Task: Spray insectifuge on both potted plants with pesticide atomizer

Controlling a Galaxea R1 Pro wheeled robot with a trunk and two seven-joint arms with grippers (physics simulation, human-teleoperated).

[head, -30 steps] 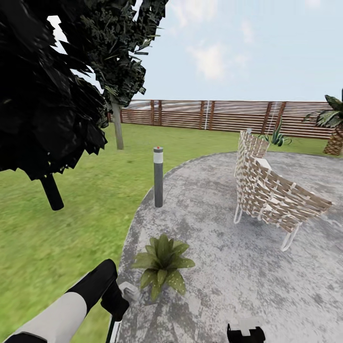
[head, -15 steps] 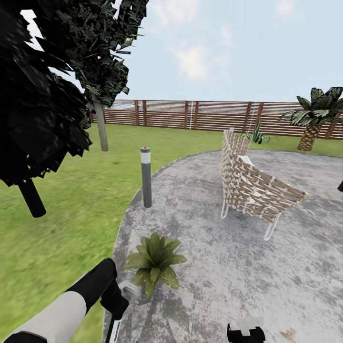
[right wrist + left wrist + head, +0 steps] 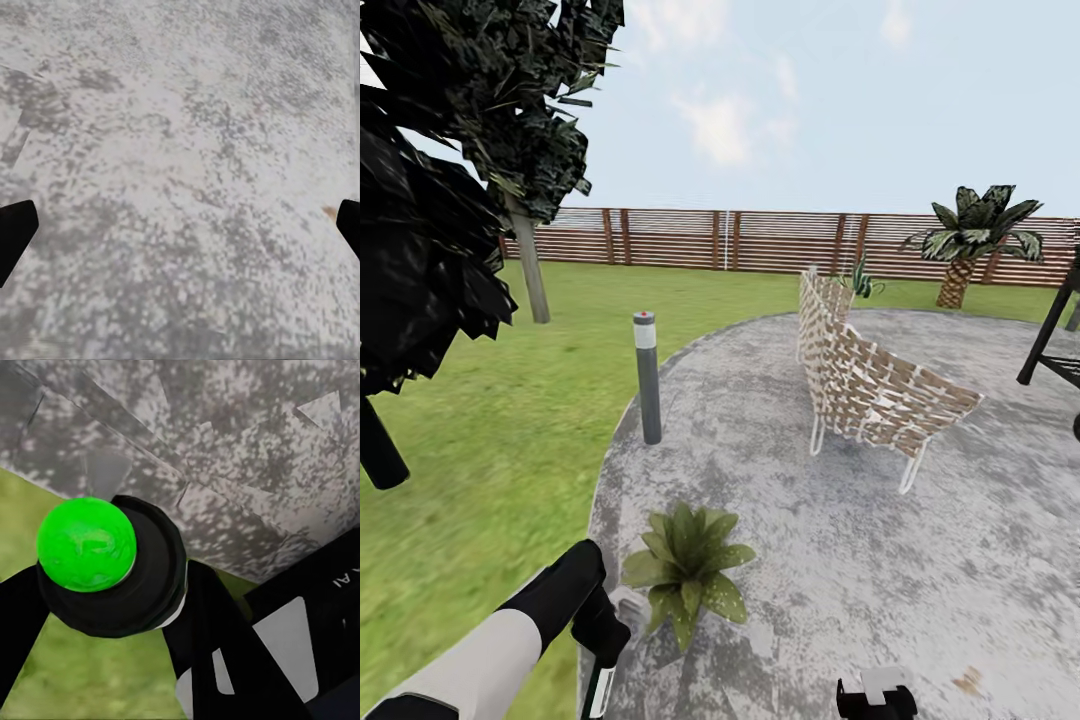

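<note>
One potted plant, a rosette of pale-speckled green leaves, stands at the near edge of the round grey paved patch in the garden. My left gripper hangs just beside it, over the seam of paving and lawn. In the left wrist view that gripper is shut on the pesticide atomizer, a dark round bottle with a bright green ball on it. Over bare paving, my right gripper stands open with nothing between its fingers; it also shows at the head view's lower edge.
A grey bollard light stands at the paving's edge. Behind it sits a woven lounge chair, with a dark frame at far right. Lawn, a tree trunk, a palm and a brown fence surround them.
The head view has swung to the right, so bollard, chair and palm have shifted left in the picture. Both arms keep their places in the view.
</note>
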